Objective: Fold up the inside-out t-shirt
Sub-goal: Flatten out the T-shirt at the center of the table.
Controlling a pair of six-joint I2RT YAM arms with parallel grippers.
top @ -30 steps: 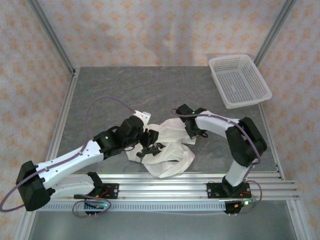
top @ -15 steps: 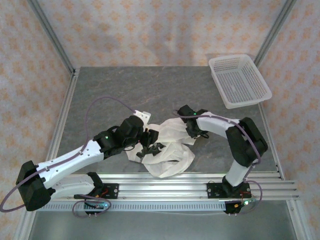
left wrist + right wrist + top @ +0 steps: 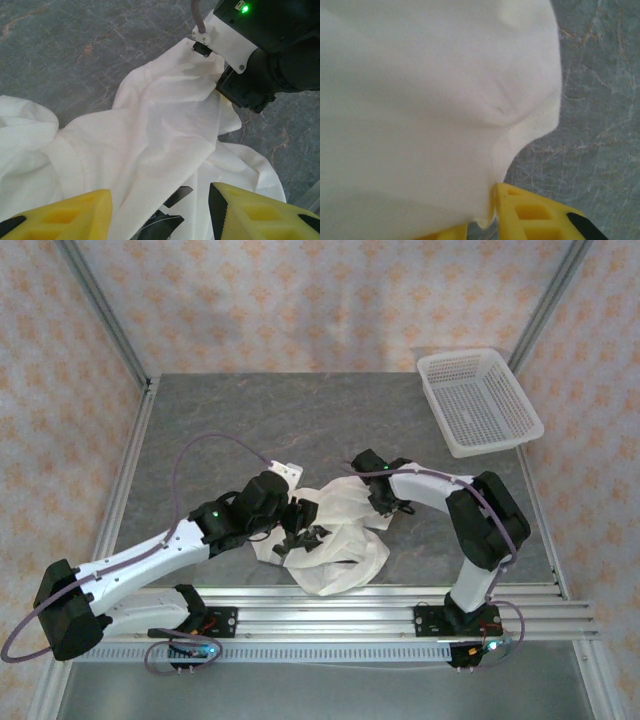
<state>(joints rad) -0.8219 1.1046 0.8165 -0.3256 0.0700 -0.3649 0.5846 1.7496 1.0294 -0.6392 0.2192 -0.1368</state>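
Crumpled white cotton t-shirt (image 3: 352, 548) heaped between both grippers. Left gripper (image 3: 160, 196) jaws apart, cloth spread beneath and ahead. Right gripper (image 3: 480, 227) nearly closed, pinching shirt's edge fold.

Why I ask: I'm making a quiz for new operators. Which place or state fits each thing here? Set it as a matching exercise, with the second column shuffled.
Things
1. t-shirt
2. basket
3. left gripper
4. right gripper

Places or states
A. open, over the t-shirt's left part
B. far right corner of the table
C. crumpled in a heap at the near middle of the table
D. at the t-shirt's right side, cloth between its fingers

Pairs: 1-C, 2-B, 3-A, 4-D
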